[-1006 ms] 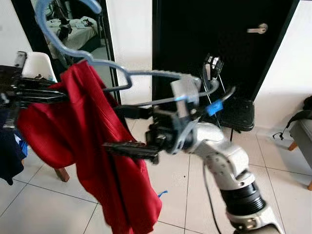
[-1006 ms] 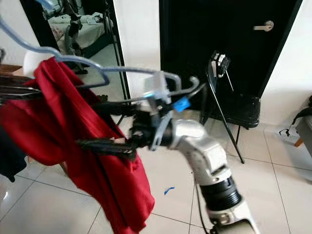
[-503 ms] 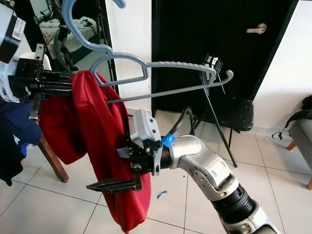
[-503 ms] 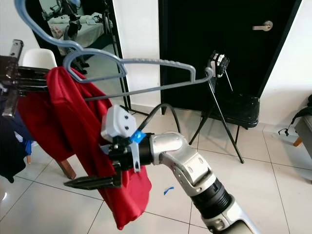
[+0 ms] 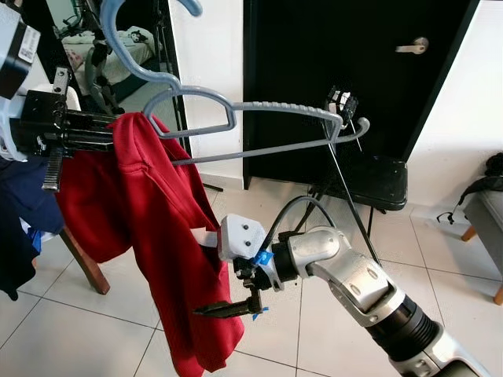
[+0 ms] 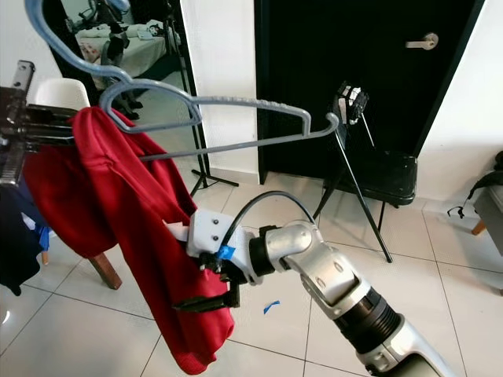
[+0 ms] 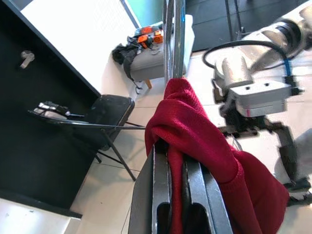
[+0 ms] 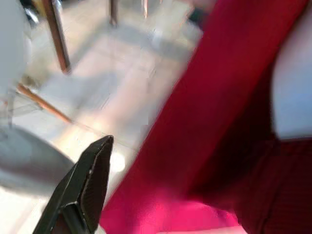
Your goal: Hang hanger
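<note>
A blue-grey plastic hanger [image 5: 267,106] is held up at chest height, its hook at the top left and its long bar reaching right. A red garment [image 5: 165,236] hangs over the hanger's left shoulder and falls well below it. My left gripper [image 5: 106,129] is shut on the hanger's left end, with the red cloth [image 7: 204,141] pinched between its fingers [image 7: 158,185]. My right gripper [image 5: 224,309] is low, beside the garment's lower part, pointing left. It stands open; one black finger [image 8: 83,185] shows next to the cloth, and the other is hidden.
A black folding chair [image 5: 377,177] stands before a black door [image 5: 354,71]. A wooden chair leg [image 5: 82,263] and dark blue cloth [image 5: 16,236] are at the left. A grey seat [image 5: 487,216] is at the right edge. The floor is white tile [image 5: 78,338].
My right gripper has come down from beside the hanger's bar to the lower part of the red garment. The left gripper still holds the hanger, which now sits a little more level.
</note>
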{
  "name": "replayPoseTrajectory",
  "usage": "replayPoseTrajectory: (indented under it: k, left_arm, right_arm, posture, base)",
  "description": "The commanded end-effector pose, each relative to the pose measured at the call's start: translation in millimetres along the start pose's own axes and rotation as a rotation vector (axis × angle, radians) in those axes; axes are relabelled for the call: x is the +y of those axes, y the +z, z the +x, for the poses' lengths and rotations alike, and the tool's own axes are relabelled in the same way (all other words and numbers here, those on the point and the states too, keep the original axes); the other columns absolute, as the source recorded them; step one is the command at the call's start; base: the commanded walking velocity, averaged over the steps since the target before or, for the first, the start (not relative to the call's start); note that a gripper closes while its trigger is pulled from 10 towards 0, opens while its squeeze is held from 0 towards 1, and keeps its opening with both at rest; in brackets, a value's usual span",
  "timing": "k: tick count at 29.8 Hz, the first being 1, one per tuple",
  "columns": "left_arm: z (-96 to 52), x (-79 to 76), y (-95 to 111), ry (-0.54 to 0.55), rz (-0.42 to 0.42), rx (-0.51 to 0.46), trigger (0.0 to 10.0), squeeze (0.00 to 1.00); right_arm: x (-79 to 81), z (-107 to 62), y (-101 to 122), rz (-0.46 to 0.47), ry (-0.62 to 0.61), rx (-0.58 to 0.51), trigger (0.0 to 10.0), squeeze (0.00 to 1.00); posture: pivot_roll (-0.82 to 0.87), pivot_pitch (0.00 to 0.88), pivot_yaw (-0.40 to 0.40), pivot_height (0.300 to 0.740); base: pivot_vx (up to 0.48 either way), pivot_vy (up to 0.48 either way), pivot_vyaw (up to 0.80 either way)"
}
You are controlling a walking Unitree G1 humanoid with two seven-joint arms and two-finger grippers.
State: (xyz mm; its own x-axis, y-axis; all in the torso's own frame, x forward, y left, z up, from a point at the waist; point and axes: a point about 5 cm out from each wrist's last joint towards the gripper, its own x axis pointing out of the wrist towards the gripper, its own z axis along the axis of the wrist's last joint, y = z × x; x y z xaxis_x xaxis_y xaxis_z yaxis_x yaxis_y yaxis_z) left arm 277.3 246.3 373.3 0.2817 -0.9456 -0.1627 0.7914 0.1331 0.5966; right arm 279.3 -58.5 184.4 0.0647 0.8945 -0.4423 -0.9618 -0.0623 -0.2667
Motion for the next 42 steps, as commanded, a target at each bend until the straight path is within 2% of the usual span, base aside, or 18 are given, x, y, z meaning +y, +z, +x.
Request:
replayPoseTrajectory:
  k: [1, 4, 5, 7, 9, 11, 12, 14, 15, 16, 19, 20, 22, 23, 26, 31, 39, 42]
  left_arm:
    - [-8.2, 2.2, 14.8, -0.016, 0.044, 0.037, 3.5, 0.0]
    - [-9.3, 2.3, 16.5, -0.021, 0.046, 0.04, 3.5, 0.0]
    - [-10.6, 2.7, 18.7, -0.024, 0.049, 0.04, 3.5, 0.0]
    - [-10.6, 2.7, 18.7, -0.024, 0.049, 0.04, 3.5, 0.0]
    - [-13.5, 4.3, 21.5, -0.02, 0.055, 0.04, 3.5, 0.0]
    - [-13.5, 4.3, 21.5, -0.02, 0.055, 0.04, 3.5, 0.0]
    - [-15.2, 5.2, 22.7, -0.016, 0.058, 0.041, 3.5, 0.0]
    - [-15.2, 5.2, 22.7, -0.016, 0.058, 0.041, 3.5, 0.0]
    - [-16.7, 5.3, 23.5, -0.017, 0.058, 0.044, 3.5, 0.0]
    - [-16.7, 5.3, 23.5, -0.017, 0.058, 0.044, 3.5, 0.0]
    - [-20.4, 2.9, 20.2, -0.018, 0.048, 0.072, 3.6, 0.0]
    - [-20.4, 2.9, 20.2, -0.018, 0.048, 0.072, 3.6, 0.0]
    - [-22.1, 1.3, 15.2, -0.01, 0.039, 0.089, 3.6, 0.0]
    - [-22.1, 1.3, 15.2, -0.01, 0.039, 0.089, 3.6, 0.0]
    - [-24.2, 0.0, 8.6, 0.012, 0.029, 0.112, 3.8, 0.0]
    - [-27.5, -0.5, 3.5, 0.043, 0.02, 0.127, 3.9, 0.0]
    - [-38.8, 4.2, 4.7, 0.113, 0.036, 0.153, 3.8, 0.0]
    - [-40.2, 4.9, 5.1, 0.13, 0.044, 0.153, 3.7, 0.0]
  right_arm:
    - [-7.4, -19.6, -22.3, 0.016, -0.052, 0.126, 10.0, 0.0]
    - [-11.2, -29.1, -29.2, 0.018, -0.079, 0.17, 10.0, 0.0]
    - [-16.4, -40.8, -36.9, 0.025, -0.118, 0.218, 10.0, 0.0]
    - [-16.4, -40.8, -36.9, 0.025, -0.118, 0.218, 10.0, 0.0]
    - [-22.8, -57.9, -48.1, 0.042, -0.177, 0.287, 10.0, 0.0]
    - [-22.8, -57.9, -48.1, 0.042, -0.177, 0.287, 10.0, 0.0]
    - [-25.6, -67.9, -54.8, 0.051, -0.211, 0.329, 10.0, 0.0]
    - [-25.6, -67.9, -54.8, 0.051, -0.211, 0.329, 10.0, 0.0]
    - [-33.1, -80.1, -58.4, 0.062, -0.28, 0.351, 10.0, 0.0]
    - [-33.1, -80.1, -58.4, 0.062, -0.28, 0.351, 10.0, 0.0]
    - [-72.4, -122.7, -46.3, 0.086, -0.63, 0.277, 10.0, 0.0]
    - [-72.4, -122.7, -46.3, 0.086, -0.63, 0.277, 10.0, 0.0]
    - [-92.8, -146.0, -31.1, 0.098, -0.834, 0.168, 10.0, 0.0]
    - [-92.8, -146.0, -31.1, 0.098, -0.834, 0.168, 10.0, 0.0]
    - [-105.6, -164.2, -13.4, 0.114, -0.988, 0.02, 10.0, 0.0]
    - [-110.5, -173.0, -1.7, 0.132, -1.059, -0.119, 10.0, 0.0]
    - [-114.0, -169.6, 2.4, 0.144, -1.04, -0.22, 10.0, 0.0]
    - [-111.7, -164.7, 0.9, 0.141, -0.991, -0.207, 10.0, 0.0]
  posture:
    - [0.0, 0.0, 0.02, 0.74]
    - [0.0, 0.0, 0.02, 0.74]
    - [0.0, 0.0, 0.021, 0.74]
    - [0.0, 0.0, 0.021, 0.74]
    - [0.0, 0.0, 0.021, 0.74]
    - [0.0, 0.0, 0.021, 0.74]
    - [0.0, 0.0, 0.022, 0.74]
    - [0.0, 0.0, 0.022, 0.74]
    - [0.0, 0.0, 0.021, 0.74]
    - [0.0, 0.0, 0.021, 0.74]
    - [-0.01, 0.0, 0.023, 0.74]
    - [-0.01, 0.0, 0.023, 0.74]
    - [-0.01, 0.0, 0.023, 0.74]
    - [-0.01, 0.0, 0.023, 0.74]
    - [-0.01, 0.0, 0.022, 0.74]
    - [-0.01, 0.0, 0.021, 0.74]
    - [0.0, 0.0, 0.018, 0.74]
    - [0.0, 0.0, 0.017, 0.74]
  base:
    - [0.0, 0.0, 0.0]
    - [0.0, 0.0, 0.0]
    - [0.0, 0.0, 0.0]
    - [0.0, 0.0, 0.0]
    - [0.0, 0.0, 0.0]
    - [0.0, 0.0, 0.0]
    - [0.0, 0.0, 0.0]
    - [0.0, 0.0, 0.0]
    - [0.0, 0.0, 0.0]
    - [0.0, 0.0, 0.0]
    - [0.0, 0.0, 0.0]
    - [0.0, 0.0, 0.0]
    - [0.0, 0.0, 0.0]
    - [0.0, 0.0, 0.0]
    - [0.0, 0.0, 0.0]
    - [0.0, 0.0, 0.0]
    - [0.0, 0.0, 0.0]
    - [0.0, 0.0, 0.0]
